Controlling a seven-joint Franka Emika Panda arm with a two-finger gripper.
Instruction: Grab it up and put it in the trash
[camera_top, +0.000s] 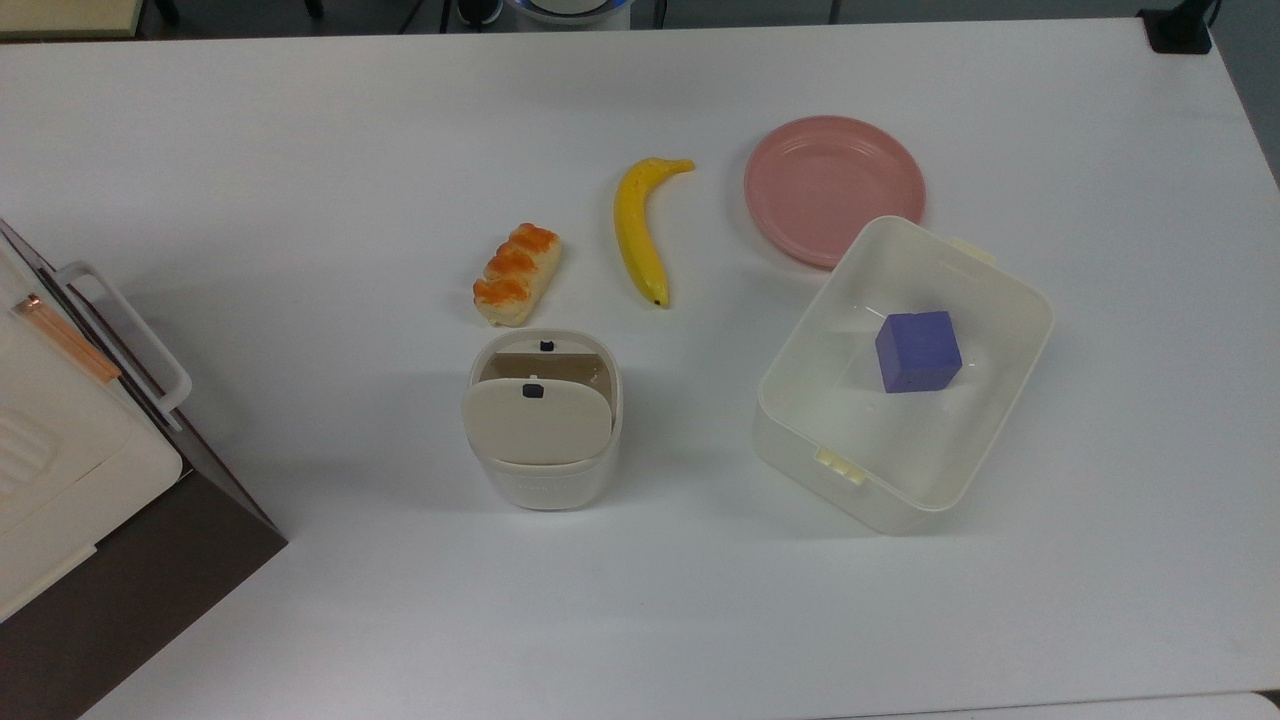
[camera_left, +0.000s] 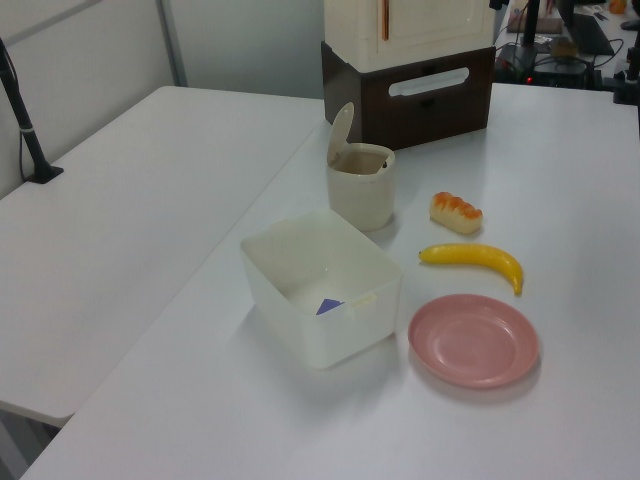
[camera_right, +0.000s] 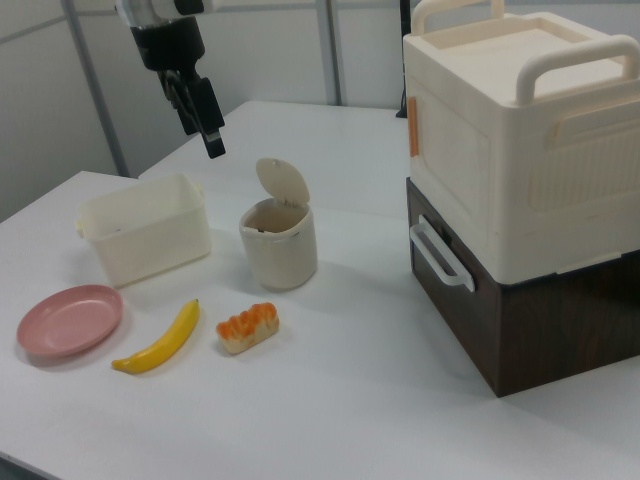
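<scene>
The gripper (camera_right: 202, 142) hangs high above the table (camera_top: 300, 200), over the right view's left, above and just left of the bin (camera_top: 540, 480). Its dark fingers look spread, pointing down, with nothing between them.

The bin stands near the table's middle, its beige lid (camera_top: 538, 420) swung up on edge, leaving the mouth uncovered. Where the paper wad lies I cannot tell; the bin's inside is dim below the rim.

In the top view the roll (camera_top: 515, 273) lies just above the bin, apart from it. The banana (camera_top: 638, 230) lies to the roll's right, then the pink plate (camera_top: 833, 190). The tub (camera_top: 850, 495) sits to the bin's right, well apart, its far corner just overlapping the plate's edge. A blue cube (camera_top: 918, 351) rests inside it. A cream case (camera_right: 520, 130) sits on a brown box (camera_right: 520, 320) at the top view's left edge.
</scene>
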